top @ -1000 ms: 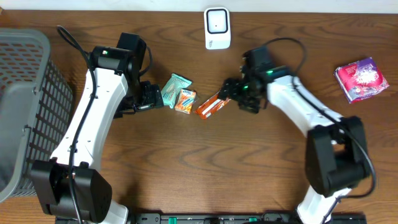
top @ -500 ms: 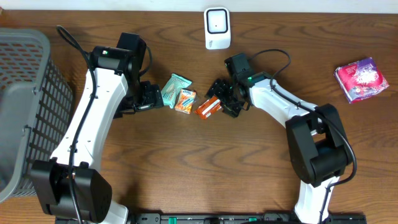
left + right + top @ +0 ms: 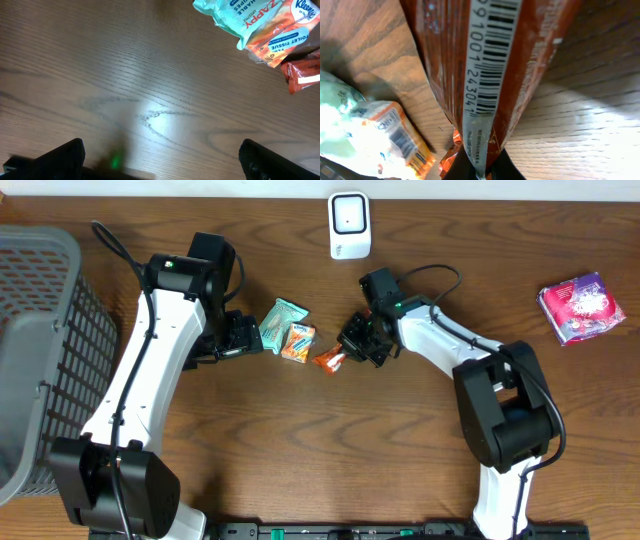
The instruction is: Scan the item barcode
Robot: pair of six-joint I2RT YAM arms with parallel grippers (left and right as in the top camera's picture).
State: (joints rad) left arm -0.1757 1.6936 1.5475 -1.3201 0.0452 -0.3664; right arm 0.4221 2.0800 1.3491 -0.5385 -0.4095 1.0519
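Mid-table, our right gripper is pinched tight around the middle of the orange-red foil snack packet, whose white barcode strip faces the wrist camera. Our left gripper hangs spread and empty beside the teal wipes pack. We judge the packet should rise straight, barcode squared to the white box scanner at the table's far edge. Whether the packet touches the wooden table we cannot tell, and foil hides the fingertips.
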